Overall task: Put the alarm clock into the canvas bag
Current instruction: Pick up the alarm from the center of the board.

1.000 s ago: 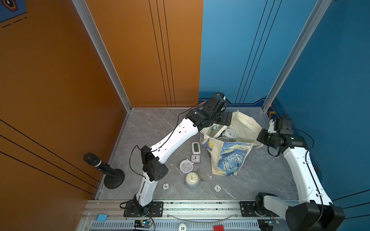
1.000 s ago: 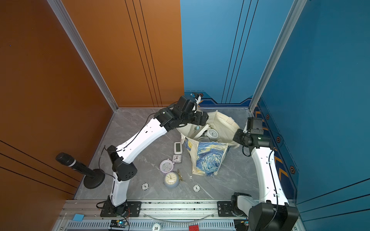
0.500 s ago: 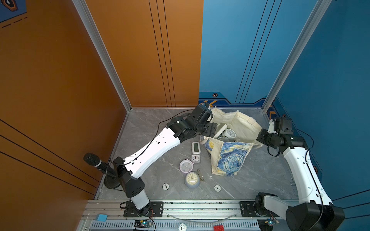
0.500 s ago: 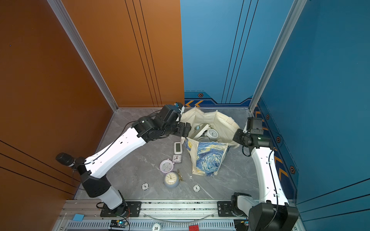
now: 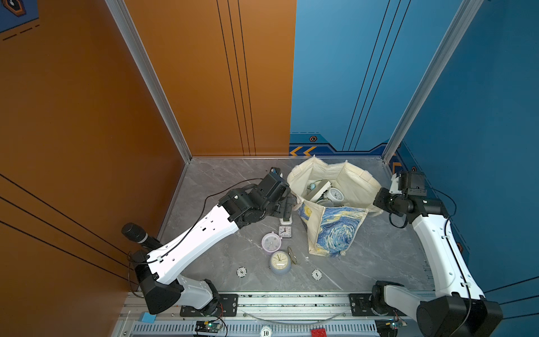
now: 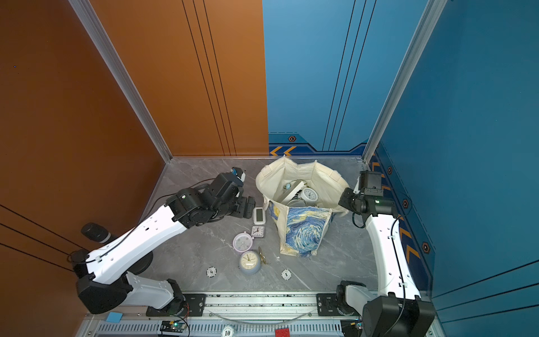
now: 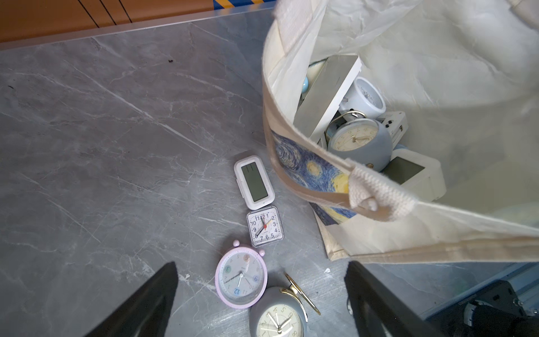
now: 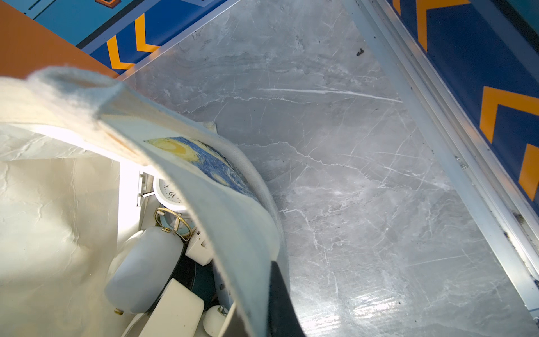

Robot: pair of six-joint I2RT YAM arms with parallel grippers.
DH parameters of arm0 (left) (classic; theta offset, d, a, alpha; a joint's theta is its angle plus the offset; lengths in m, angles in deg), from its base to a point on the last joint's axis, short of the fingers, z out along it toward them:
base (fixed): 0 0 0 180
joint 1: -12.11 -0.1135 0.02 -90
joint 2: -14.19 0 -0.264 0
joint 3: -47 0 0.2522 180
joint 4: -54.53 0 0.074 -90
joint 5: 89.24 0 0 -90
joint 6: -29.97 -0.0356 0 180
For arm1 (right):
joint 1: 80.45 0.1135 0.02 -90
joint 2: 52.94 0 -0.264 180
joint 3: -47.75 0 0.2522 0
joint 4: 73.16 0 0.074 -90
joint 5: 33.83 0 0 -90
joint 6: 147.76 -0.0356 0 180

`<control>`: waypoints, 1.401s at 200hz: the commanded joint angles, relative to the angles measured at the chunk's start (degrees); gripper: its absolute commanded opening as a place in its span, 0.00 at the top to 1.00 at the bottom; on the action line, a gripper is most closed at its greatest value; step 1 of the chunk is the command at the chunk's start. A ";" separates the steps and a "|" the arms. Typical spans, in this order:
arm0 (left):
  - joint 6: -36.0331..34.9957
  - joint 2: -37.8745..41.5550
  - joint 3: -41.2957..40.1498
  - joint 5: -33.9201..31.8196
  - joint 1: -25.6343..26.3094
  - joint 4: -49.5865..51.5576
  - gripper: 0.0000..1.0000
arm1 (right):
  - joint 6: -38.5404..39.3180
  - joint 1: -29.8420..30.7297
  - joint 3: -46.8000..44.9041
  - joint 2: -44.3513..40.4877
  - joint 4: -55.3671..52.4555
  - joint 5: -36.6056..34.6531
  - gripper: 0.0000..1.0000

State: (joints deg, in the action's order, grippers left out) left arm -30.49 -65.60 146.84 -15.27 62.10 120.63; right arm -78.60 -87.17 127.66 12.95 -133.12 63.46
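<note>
L arm (image 5: 204,230) now back clear of canvas bag (image 5: 335,233) mouth, L pincer (image 7: 261,265) wide open, empty, white digital alarm clock (image 7: 254,182) just beside it on surface (image 5: 221,181), R pincer (image 5: 378,200) clamped on bag rim

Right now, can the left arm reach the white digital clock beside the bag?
Likely yes: the left gripper hangs open and empty, and the digital clock lies uncovered beside the canvas bag.

— Where's the bag (image 6: 303,233)?
— Upright, mouth open; the right gripper (image 6: 343,204) is closed on its rim (a white clock (image 6: 309,195) lies inside).
— And the table (image 6: 189,251)?
— A digital clock (image 6: 258,215), three dial clocks (image 6: 242,242); the left gripper (image 6: 247,207) is beside the digital clock, fingers apart.
</note>
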 commanded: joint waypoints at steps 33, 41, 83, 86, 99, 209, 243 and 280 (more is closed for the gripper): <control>-5.66 -1.04 -8.47 8.95 -1.08 1.62 0.04 | 1.31 0.58 0.70 0.65 0.49 -0.48 0.90; -6.12 -1.20 -9.73 10.34 -1.59 1.54 0.03 | 1.31 0.57 0.57 0.65 0.56 -0.52 0.90; -8.74 -3.87 -14.11 14.07 -2.86 1.48 0.02 | 1.39 0.59 0.65 1.00 0.59 -0.52 0.90; -8.83 -4.20 -14.31 14.22 -2.81 1.43 0.02 | 1.41 0.59 0.69 1.00 0.61 -0.52 0.90; -8.80 -5.70 -15.55 14.45 -2.89 0.78 0.02 | 1.42 0.57 0.75 1.00 0.62 -0.61 0.90; -3.99 -15.56 -21.39 14.27 -4.46 -6.17 0.02 | 1.42 0.57 1.11 1.61 0.55 -0.51 0.90; -3.28 -17.47 -21.87 14.93 -4.73 -7.30 0.02 | 1.52 0.57 1.00 1.44 0.49 -0.61 0.90; -2.52 -19.08 -22.57 14.63 -5.29 -7.34 0.01 | 1.48 0.57 1.09 1.58 0.40 -0.60 0.90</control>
State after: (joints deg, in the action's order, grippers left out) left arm -34.25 -83.30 125.58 -1.53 57.73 113.18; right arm -78.16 -87.13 127.66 13.82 -133.14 63.46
